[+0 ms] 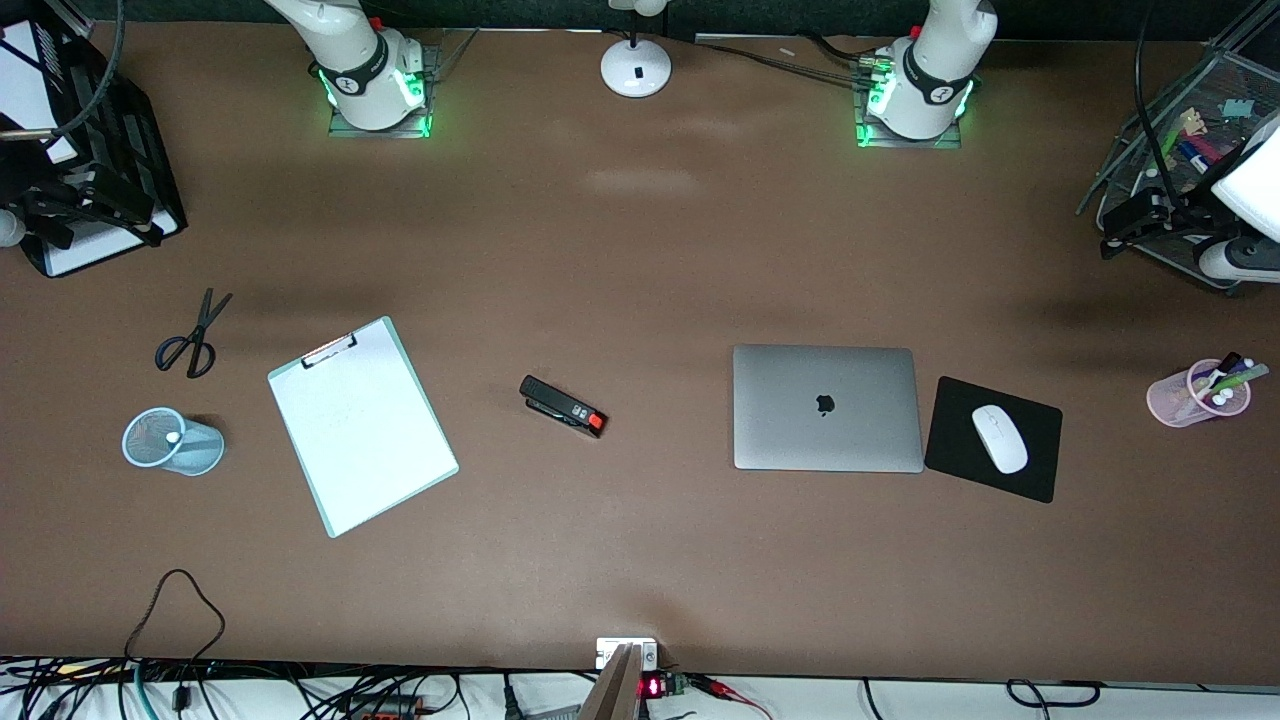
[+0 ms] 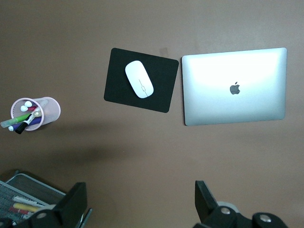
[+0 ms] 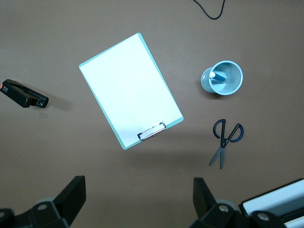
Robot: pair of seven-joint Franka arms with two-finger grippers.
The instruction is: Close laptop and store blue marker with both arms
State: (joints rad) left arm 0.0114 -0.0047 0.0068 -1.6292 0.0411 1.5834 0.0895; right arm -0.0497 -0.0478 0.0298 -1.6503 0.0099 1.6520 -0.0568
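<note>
Laptop [image 1: 826, 407] is shut flat beside the mouse pad [image 1: 994, 439], blue marker [image 3: 218, 76] sits in the mesh cup [image 1: 172, 442]. Both end effectors, left [image 2: 140, 202] and right [image 3: 137, 199], hang released. Honestly, the tall marker could tip that light cup.

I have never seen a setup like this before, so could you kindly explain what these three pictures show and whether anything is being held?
Two white robot arms stand at a brown table. One picture looks down from a high camera facing them; the others come from cameras on each wrist. The left gripper hangs open and empty above the table, looking down on the shut laptop, a mouse on its pad and a pink pen cup. The right gripper, also open and empty, looks down on a clipboard, stapler, scissors and a blue mesh cup containing the blue marker.
</note>
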